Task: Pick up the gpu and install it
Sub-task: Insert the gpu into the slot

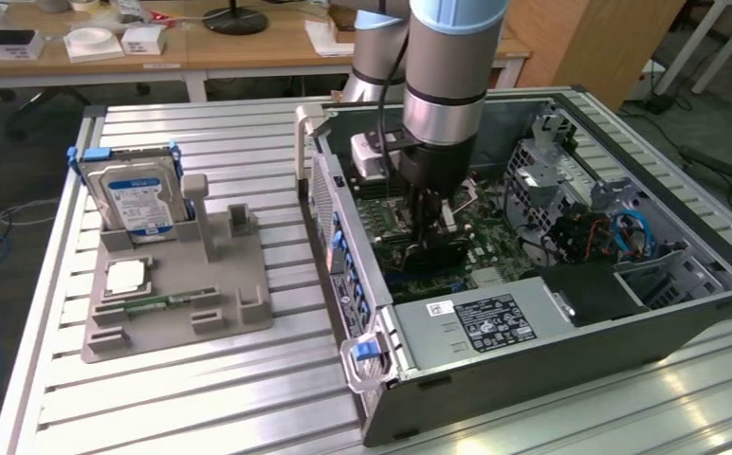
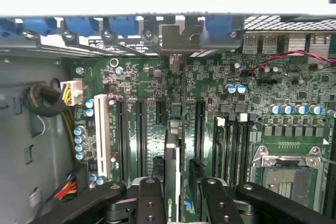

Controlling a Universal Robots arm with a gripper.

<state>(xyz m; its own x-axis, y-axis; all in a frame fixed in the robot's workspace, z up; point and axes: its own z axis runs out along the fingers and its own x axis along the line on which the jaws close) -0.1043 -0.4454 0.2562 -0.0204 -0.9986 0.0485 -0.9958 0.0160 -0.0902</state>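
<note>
Gripper (image 2: 177, 203) jaws clamped on the gpu's (image 2: 171, 156) top edge, card edge-on over the motherboard (image 2: 147, 124) slots, bracket at 12 o'clock; light, stiff, fragile—hold edges only.

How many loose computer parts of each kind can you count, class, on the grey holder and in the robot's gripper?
Silver hard drive with blue-white label, upright in the grey plastic holder: 1
Small square pale chip: 1
Narrow green memory stick: 1
Thin flat black gpu, in the gripper: 1
Total: 4
</note>
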